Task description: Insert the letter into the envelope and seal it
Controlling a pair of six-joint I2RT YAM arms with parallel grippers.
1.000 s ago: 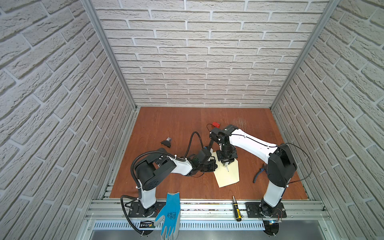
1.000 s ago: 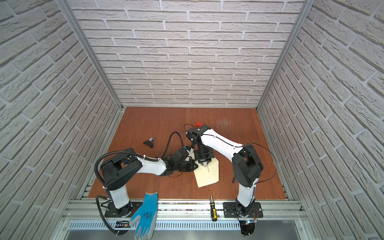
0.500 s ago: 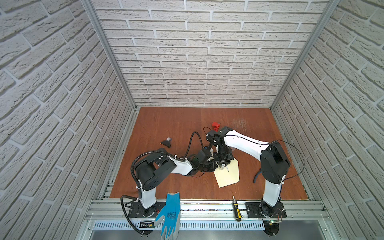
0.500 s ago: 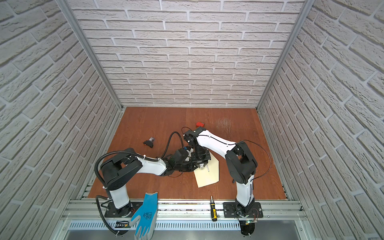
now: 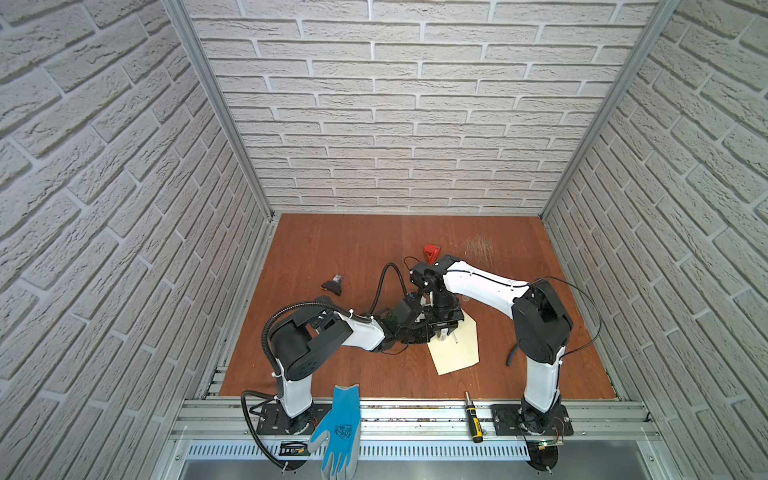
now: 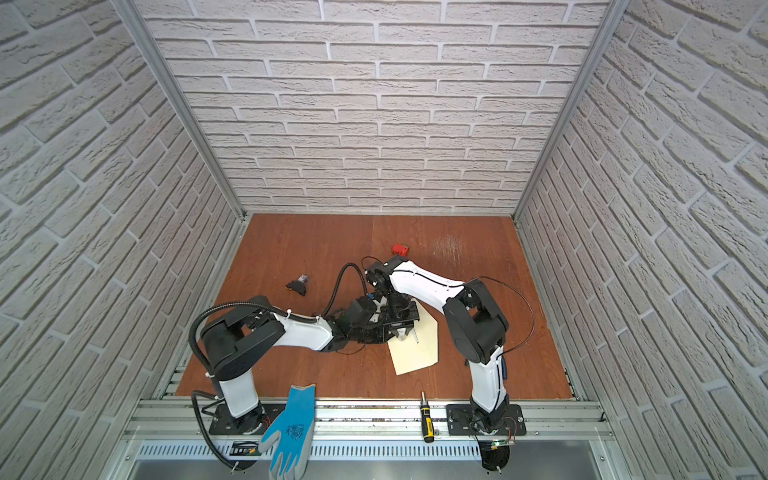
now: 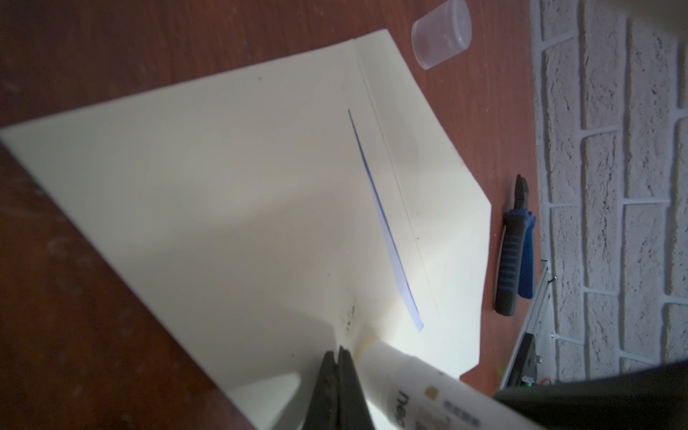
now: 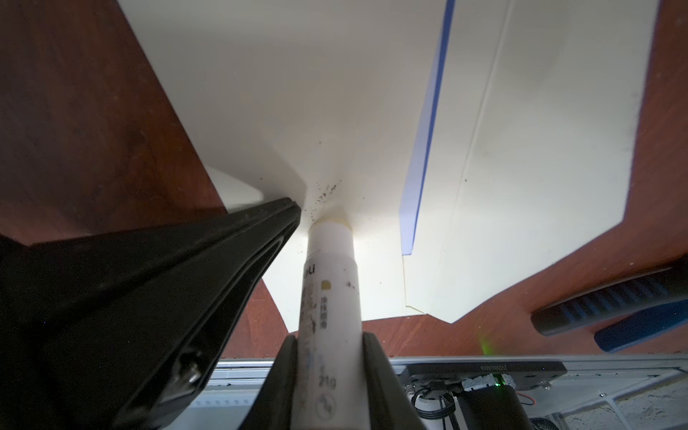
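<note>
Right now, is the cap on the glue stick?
No, in the right wrist view the glue stick shows a bare yellowish tip pressed against the envelope.

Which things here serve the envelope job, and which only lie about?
Job: cream paper envelope, blue-bordered white letter, white cylindrical glue stick, clear plastic cap.
Lying about: blue work glove, yellow-black screwdriver, blue-handled cutters, small red part, small black part.

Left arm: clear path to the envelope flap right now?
Likely not: the glue stick in the right pincer stands between the shut left pincer and the envelope flap.
</note>
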